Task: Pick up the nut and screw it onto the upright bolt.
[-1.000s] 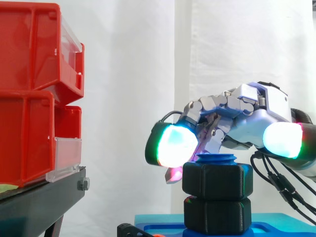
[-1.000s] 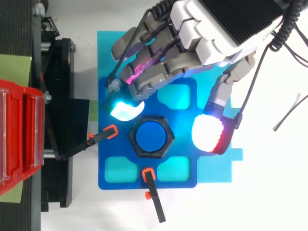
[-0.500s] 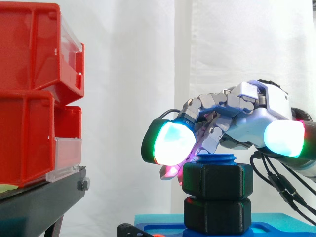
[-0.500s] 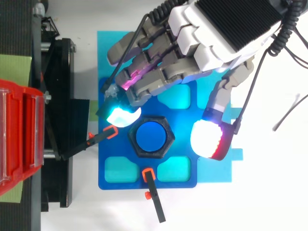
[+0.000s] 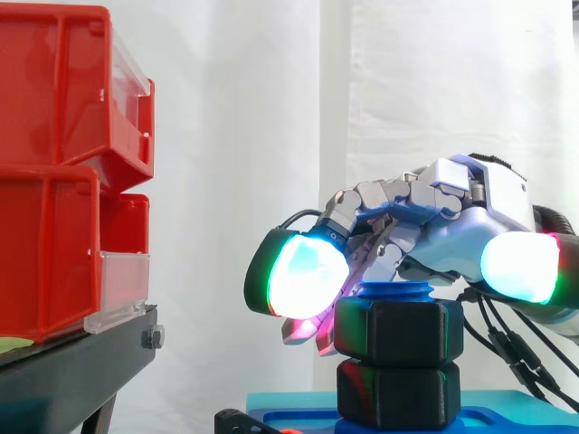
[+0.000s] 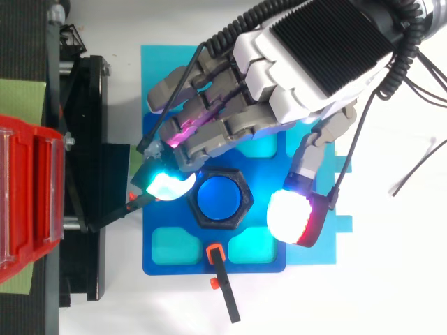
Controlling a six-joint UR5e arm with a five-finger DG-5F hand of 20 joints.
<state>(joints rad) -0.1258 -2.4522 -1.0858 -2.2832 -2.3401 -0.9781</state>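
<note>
White curtain (image 5: 235,136) behind. Black nut (image 5: 398,330) seated on upright blue bolt (image 6: 220,197). Behind and to the right of nut, hand (image 6: 300,63) with fingers (image 5: 303,276) loosely bent, spread either side of nut, gripping nothing; bolt axis vertical.

The black nut (image 5: 399,331) is showing matt, faintly grainy plastic, the blue bolt (image 6: 218,198) is looking smoother, the red bins (image 5: 54,90) are gleaming glossy plastic, and the white curtain (image 5: 244,136) is hanging as soft cloth.
</note>
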